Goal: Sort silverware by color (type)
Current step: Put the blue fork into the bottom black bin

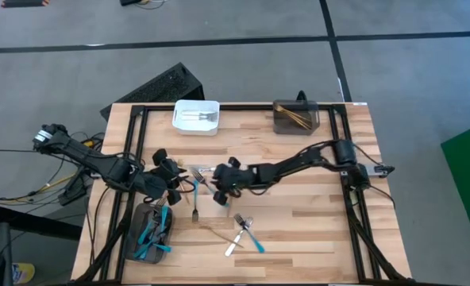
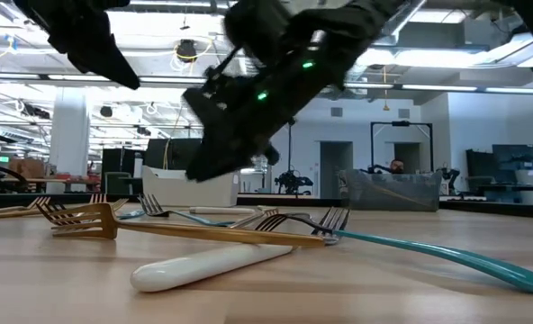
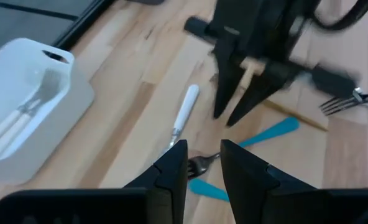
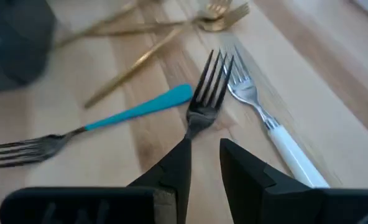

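Observation:
Silverware lies loose on the wooden table. In the right wrist view I see a white-handled fork [image 4: 277, 134], two blue-handled forks [image 4: 137, 110] and gold pieces [image 4: 215, 18]. My right gripper [image 4: 206, 163] [image 1: 216, 183] hovers open over one blue-handled fork's handle. In the low view its fingers [image 2: 203, 166] are clear of the table. My left gripper [image 3: 204, 167] [image 1: 174, 181] is open just left of it, above a fork's tines [image 3: 200, 163] and a blue handle [image 3: 209, 190]. More pieces [image 1: 243, 234] lie nearer the table's near edge.
A white bin [image 1: 197, 117] with white-handled pieces sits at the far edge. A dark bin [image 1: 296, 117] holding gold pieces is to its right. Another dark bin [image 1: 150, 236] with blue-handled pieces stands near the left front corner. The two grippers are close together at mid-table.

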Robot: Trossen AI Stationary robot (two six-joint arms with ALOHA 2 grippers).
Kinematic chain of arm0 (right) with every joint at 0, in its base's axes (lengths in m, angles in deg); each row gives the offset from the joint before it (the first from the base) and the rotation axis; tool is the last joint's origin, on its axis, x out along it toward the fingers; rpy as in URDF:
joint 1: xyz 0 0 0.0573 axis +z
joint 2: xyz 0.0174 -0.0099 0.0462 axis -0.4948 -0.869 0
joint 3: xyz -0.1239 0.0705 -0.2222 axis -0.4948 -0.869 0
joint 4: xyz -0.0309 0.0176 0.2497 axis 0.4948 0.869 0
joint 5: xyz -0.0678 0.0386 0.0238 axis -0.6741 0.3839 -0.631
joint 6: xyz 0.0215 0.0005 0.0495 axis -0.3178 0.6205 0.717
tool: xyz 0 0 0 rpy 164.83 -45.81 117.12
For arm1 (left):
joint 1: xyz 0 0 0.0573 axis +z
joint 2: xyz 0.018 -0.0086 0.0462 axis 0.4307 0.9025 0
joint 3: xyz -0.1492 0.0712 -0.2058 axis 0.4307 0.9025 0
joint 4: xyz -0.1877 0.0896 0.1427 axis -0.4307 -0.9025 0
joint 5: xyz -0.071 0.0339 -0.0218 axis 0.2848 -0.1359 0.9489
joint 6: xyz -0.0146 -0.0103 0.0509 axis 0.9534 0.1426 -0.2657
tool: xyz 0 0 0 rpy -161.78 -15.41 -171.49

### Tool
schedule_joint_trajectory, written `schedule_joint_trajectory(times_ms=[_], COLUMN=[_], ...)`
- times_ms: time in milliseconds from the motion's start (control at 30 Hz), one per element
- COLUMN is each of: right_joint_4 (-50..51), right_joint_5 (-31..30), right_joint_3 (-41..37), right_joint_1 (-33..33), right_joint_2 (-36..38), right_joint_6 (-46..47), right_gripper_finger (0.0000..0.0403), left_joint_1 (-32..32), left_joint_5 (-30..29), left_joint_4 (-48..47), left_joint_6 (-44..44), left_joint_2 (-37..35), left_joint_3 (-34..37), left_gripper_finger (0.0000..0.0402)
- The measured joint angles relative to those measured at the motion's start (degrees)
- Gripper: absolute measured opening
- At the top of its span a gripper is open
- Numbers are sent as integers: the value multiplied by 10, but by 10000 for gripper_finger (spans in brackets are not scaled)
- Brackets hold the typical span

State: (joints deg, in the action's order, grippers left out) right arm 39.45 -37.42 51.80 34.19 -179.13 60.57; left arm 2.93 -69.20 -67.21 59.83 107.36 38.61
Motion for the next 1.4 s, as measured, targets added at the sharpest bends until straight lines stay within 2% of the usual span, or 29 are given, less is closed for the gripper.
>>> schedule_joint_trajectory(times_ms=[233,500,867,1233,1400], right_joint_4=[156,171,176,158,150], right_joint_5=[-12,32,46,76,59], right_joint_3=[123,153,152,152,152], right_joint_1=[4,5,8,11,17], right_joint_2=[-74,-98,-95,-98,-98], right_joint_6=[-19,-22,-27,-39,-57], right_gripper_finger=[146,188,160,162,162], left_joint_1=[2,3,5,5,5], left_joint_5=[-14,-12,-12,-16,-28], left_joint_4=[-7,-27,-36,-39,-35], left_joint_6=[11,9,25,24,23], left_joint_2=[5,20,32,31,31], left_joint_3=[0,0,0,0,2], left_gripper_finger=[83,83,83,83,83])
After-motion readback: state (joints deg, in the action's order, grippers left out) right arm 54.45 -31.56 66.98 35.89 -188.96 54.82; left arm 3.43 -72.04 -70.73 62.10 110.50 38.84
